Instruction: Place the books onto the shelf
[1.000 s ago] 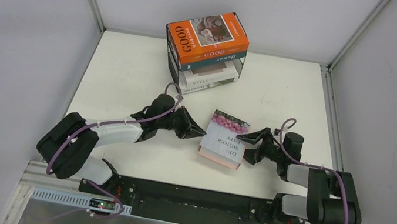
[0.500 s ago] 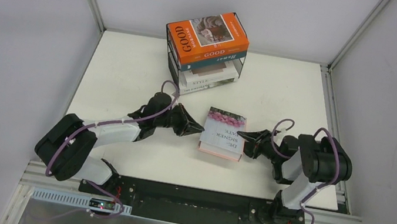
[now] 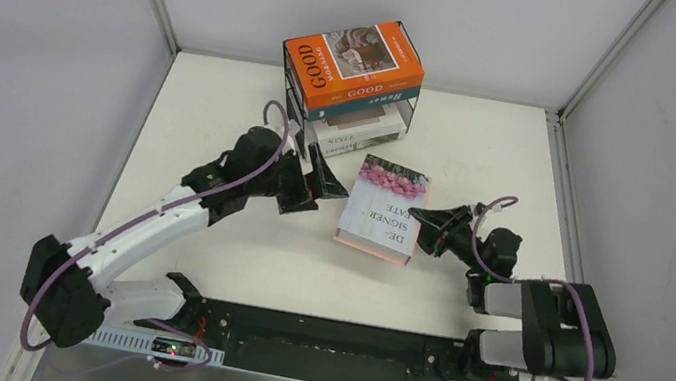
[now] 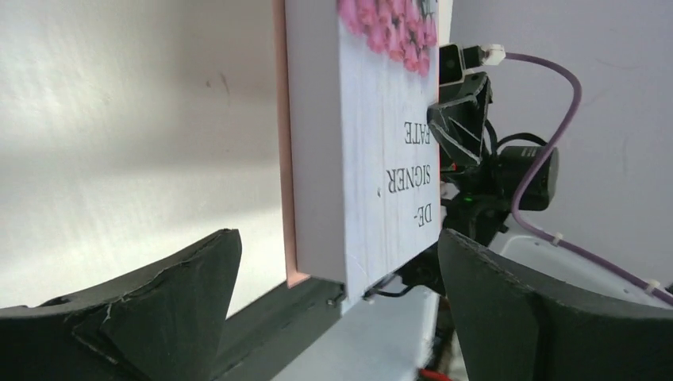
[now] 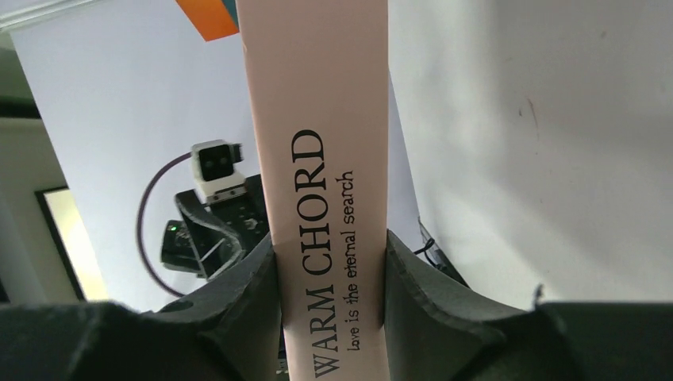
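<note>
From where I stand, the two arms rise off the black base plate (image 3: 332, 336) at the near edge of the white table (image 3: 213, 121). The right arm is folded low and short, and the right gripper (image 3: 418, 225) has hold of the pink-flower book (image 3: 378, 219). In the right wrist view its two fingers (image 5: 246, 294) press on either side of the pale pink spine lettered "WARM CHORD", so the jaws are closed about halfway, down to the book's thickness. The book sits near the middle of the table with its cover up, the band of pink flowers at its far end and the title lettering pointing toward me. It is gripped at its right edge. Whether its left edge rests on the table I cannot tell. Just left of the book, the left arm stretches out long from its base. The left gripper (image 3: 324, 191) is spread wide and holds nothing. In the left wrist view its two dark fingers (image 4: 182, 294) stand well apart, with the book's left side ahead of them and no contact. Farther back, close to the rear wall, is the shelf (image 3: 412, 116). The big orange book (image 3: 353, 59) lies flat at the top of it, and the white "STYLE" book (image 3: 347, 137) lies on the lower board, well apart from both grippers.
</note>
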Motion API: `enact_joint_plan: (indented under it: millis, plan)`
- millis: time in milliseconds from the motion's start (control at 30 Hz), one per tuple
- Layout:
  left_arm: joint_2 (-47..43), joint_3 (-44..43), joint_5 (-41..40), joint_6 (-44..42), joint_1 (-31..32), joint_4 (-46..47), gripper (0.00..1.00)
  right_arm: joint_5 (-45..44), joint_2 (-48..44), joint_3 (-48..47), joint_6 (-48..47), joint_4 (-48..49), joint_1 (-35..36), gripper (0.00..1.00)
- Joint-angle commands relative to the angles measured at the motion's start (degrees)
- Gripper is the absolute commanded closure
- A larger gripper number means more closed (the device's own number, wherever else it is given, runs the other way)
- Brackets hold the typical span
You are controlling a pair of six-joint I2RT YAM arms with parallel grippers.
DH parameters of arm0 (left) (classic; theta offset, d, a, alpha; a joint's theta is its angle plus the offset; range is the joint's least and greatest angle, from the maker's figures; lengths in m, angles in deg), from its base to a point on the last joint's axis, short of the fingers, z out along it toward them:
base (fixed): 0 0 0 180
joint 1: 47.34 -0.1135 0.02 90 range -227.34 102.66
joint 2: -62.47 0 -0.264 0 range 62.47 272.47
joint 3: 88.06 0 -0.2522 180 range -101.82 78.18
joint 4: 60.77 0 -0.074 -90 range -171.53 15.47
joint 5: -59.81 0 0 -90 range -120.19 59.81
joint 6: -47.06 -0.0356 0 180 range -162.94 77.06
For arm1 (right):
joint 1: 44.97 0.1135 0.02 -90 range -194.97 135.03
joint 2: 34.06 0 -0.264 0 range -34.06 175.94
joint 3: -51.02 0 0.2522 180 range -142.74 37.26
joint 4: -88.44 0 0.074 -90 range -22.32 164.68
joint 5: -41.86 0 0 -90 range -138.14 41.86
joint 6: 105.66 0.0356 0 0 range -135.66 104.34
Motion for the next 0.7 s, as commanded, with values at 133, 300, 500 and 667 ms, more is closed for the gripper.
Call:
enact_joint_plan:
  millis: [133,300,500,667]
  plan:
    - [-12.13,-7.85,-18.15,-13.74,-0.15,-22.36,0.01,-15.46,-23.16,-12.19,-26.06,-45.0,7.66,1.0]
    - [-18.66,-9.06,-27.25,-15.02,-0.28,-26.11,0.01,-17.34,-24.7,-15.2,-30.12,-47.79,8.1,1.0]
    - [-25.28,-8.62,-34.12,-15.67,-0.27,-27.45,0.01,-14.78,-15.99,-17.05,-25.02,-37.87,8.78,1.0]
    - [-28.42,-7.34,-35.48,-14.8,-0.33,-28.18,0.01,-16.13,-10.13,-17.74,-21.9,-29.82,9.87,1.0]
